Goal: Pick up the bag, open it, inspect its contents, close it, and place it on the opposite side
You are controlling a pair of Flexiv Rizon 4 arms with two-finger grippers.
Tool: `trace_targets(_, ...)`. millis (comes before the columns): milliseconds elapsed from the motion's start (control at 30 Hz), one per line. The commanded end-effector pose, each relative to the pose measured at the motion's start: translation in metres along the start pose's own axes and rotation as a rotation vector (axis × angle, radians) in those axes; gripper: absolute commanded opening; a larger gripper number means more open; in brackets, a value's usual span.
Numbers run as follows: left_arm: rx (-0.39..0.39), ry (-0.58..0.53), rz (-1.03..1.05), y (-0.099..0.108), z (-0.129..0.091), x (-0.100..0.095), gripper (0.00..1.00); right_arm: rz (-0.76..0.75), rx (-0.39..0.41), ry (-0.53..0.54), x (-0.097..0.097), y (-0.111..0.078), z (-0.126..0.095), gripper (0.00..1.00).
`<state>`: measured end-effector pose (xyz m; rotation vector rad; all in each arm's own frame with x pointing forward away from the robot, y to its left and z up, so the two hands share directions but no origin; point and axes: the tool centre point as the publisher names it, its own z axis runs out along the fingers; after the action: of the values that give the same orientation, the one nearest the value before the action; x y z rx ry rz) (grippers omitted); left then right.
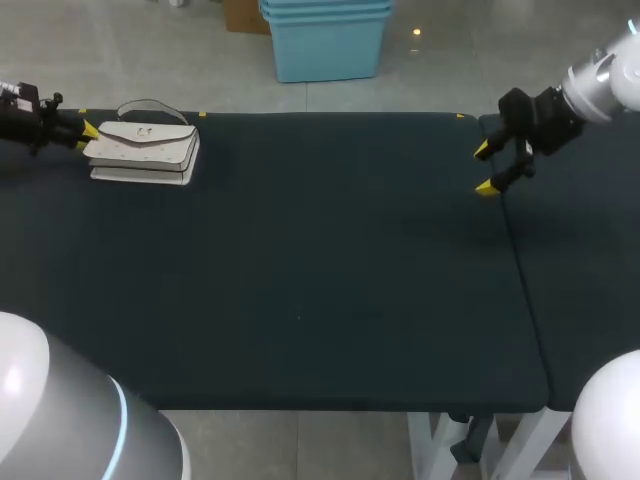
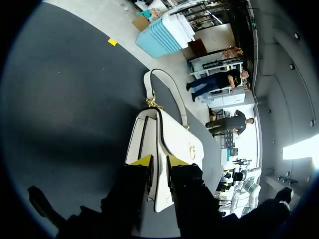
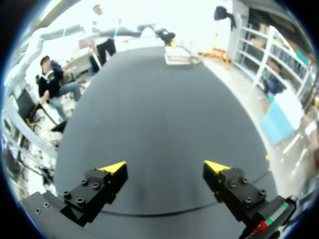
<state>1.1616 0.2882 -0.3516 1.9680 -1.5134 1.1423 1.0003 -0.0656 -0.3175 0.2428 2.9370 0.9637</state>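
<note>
Head view puts your bag [image 1: 145,152] flat on the dark table [image 1: 300,280], close to the far left corner, with its thin strap [image 1: 150,101] arching off toward the far edge. Your left gripper [image 1: 88,132] comes in from the left edge and meets the bag's near end. From the left wrist view you can see that gripper [image 2: 159,162] with its yellow tips drawn close together, one on each side of a thin white edge of the bag [image 2: 174,137], so it is pinching the bag there. The bag's flap faces up with a small gold clasp [image 2: 191,148] on it, and the strap [image 2: 164,87] loops out ahead of the fingers onto the table. Your right gripper [image 1: 484,168] hangs over the right part of the table, well apart from the bag. In the right wrist view its fingers [image 3: 113,167] are spread wide with only dark tabletop between them, and the bag [image 3: 177,56] lies far ahead across the table.
</note>
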Motion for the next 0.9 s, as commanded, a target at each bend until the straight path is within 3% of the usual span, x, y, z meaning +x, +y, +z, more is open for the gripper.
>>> trace_targets(33, -0.843, 0.018, 0.002, -0.009, 0.008, -0.009, 0.00, 0.000, 0.000, 0.002, -0.001, 0.000, 0.000, 1.00)
trace_targets(233, -0.891, 0.028, 0.007, 0.016, 0.007, -0.005, 0.00, 0.000, 0.000, 0.002, -0.001, 0.000, 0.000, 1.00)
trace_targets(433, -0.923, 0.042, 0.001, 0.061, 0.011, 0.009, 0.00, 0.000, 0.000, 0.002, -0.001, 0.000, 0.000, 1.00)
trace_targets(633, -0.941, 0.042, 0.012, 0.101, 0.030, 0.026, 0.00, 0.000, 0.000, 0.002, -0.001, 0.000, 0.000, 1.00)
trace_targets(900, -0.836, 0.000, 0.008, 0.142, 0.049, 0.052, 0.00, 0.000, 0.000, 0.002, -0.001, 0.000, 0.000, 1.00)
